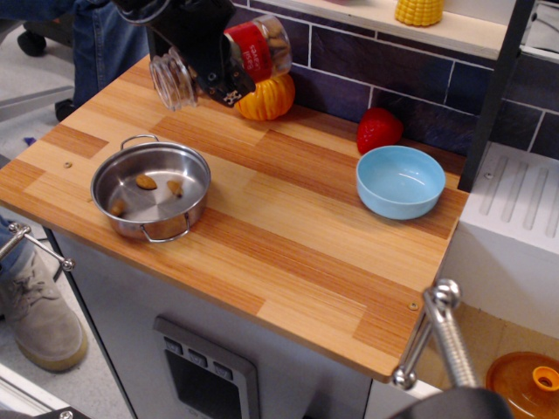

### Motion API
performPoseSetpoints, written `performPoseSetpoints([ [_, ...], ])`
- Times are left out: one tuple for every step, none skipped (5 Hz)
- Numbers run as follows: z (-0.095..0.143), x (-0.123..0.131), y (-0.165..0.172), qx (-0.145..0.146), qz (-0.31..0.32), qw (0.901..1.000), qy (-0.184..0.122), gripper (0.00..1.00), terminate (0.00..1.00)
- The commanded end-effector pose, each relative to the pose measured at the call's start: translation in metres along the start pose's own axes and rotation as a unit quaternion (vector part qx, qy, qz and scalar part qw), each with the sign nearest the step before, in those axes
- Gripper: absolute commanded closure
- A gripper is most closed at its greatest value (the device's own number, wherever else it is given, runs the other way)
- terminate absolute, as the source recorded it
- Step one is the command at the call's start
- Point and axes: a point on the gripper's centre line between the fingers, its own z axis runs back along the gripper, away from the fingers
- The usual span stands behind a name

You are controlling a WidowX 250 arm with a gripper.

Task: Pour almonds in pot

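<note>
Observation.image: three almonds (146, 182) in one pot (194, 199), one tilted jar (223, 59).

I'm looking at a toy play kitchen set up in a lab or office room. The wooden counter (288, 227) tops a small white cabinet with a grey oven panel (205, 375) under its front edge. Dark tiles (410, 92) back the rear edge, where a plastic pumpkin (266, 98) and strawberry (378, 130) sit. A white drainer (515, 196) adjoins the right edge. Beyond the left corner I see a jeans-clad leg (105, 39), a shoe (35, 314) and a chair caster (35, 39).
</note>
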Motion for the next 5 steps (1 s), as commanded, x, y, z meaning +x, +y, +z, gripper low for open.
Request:
performPoseSetpoints([
  [-0.0051, 0.0049, 0.0077, 0.051, 0.03, 0.9979, -0.026, 1.0, 0.0],
  [-0.0074, 0.0022, 0.0133, 0.057, 0.041, 0.997, -0.031, 1.0, 0.0],
  [-0.0078, 0.0005, 0.0162, 0.065, 0.048, 0.9962, -0.033, 1.0, 0.0],
  [-0.0094, -0.0015, 0.0158, 0.083, 0.049, 0.9945, -0.04, 1.0, 0.0],
  [-0.0102, -0.0013, 0.015, 0.086, 0.059, 0.9936, -0.044, 1.0, 1.0],
])
